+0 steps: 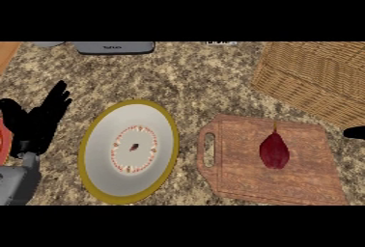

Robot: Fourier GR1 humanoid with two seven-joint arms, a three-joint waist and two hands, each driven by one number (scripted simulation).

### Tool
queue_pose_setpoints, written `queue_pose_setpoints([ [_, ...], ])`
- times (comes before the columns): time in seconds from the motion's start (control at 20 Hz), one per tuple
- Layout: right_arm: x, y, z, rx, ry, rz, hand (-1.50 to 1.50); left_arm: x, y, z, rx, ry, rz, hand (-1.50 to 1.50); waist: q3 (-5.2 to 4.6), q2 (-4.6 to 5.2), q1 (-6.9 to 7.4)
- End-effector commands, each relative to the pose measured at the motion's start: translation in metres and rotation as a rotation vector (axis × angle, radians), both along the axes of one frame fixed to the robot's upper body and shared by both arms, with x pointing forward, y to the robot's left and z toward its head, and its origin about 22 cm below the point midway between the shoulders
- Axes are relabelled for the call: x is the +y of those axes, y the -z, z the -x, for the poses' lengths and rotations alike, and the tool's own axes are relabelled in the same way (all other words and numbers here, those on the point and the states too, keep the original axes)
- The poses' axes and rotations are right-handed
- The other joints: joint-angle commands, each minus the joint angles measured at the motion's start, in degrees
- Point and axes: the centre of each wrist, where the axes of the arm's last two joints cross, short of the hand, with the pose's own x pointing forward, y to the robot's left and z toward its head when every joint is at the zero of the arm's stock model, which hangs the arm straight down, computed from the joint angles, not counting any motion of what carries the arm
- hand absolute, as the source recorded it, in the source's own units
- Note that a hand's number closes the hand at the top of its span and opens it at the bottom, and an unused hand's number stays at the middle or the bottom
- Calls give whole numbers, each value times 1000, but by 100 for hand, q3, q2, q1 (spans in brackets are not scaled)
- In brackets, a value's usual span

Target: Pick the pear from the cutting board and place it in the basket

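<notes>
A dark red pear [274, 151] with a short stem lies on the wooden cutting board [235, 178], right of the board's middle. The woven wicker basket [314, 77] stands at the upper right, beyond the board. My left hand [39, 120] rests open at the left edge, fingers up, far from the pear. Only a small black tip of my right hand [355, 132] shows at the right edge, just right of the board; most of it is out of view.
A white plate [128, 150] with a yellow rim and a red pattern lies left of the board. A grey appliance [114, 47] sits at the back edge. An orange-red object [4, 142] shows at the far left. The counter is speckled granite.
</notes>
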Motion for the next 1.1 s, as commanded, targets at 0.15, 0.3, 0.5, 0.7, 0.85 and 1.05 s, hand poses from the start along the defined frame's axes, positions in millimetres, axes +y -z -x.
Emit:
queue_pose_setpoints([
  [0.15, -50, -91, 17, 206, 95, 177, -150, 12, -2, 7, 5, 21, 10, 0, 15, -10, 92],
  [0.3, -70, -77, 7, 345, 4, 192, -150, 2, -1, -5, -8, 29, 15, 0, 20, 47, 130],
  [0.5, -74, -57, 14, 399, -94, 169, -150, -13, 5, -1, -6, 17, -3, 0, 26, 19, 98],
  [0.7, -111, -48, 32, 395, -142, 63, -150, 1, 0, -1, -11, 6, -2, 0, 28, 13, 65],
  [0.85, -126, -41, 56, 377, -152, 27, -150, 6, 11, 1, -5, 5, 25, 0, 25, 6, -1],
  [1.05, -126, 6, 66, 282, -89, -62, -150, 6, 5, -1, 2, -6, -2, 0, 29, 13, 36],
])
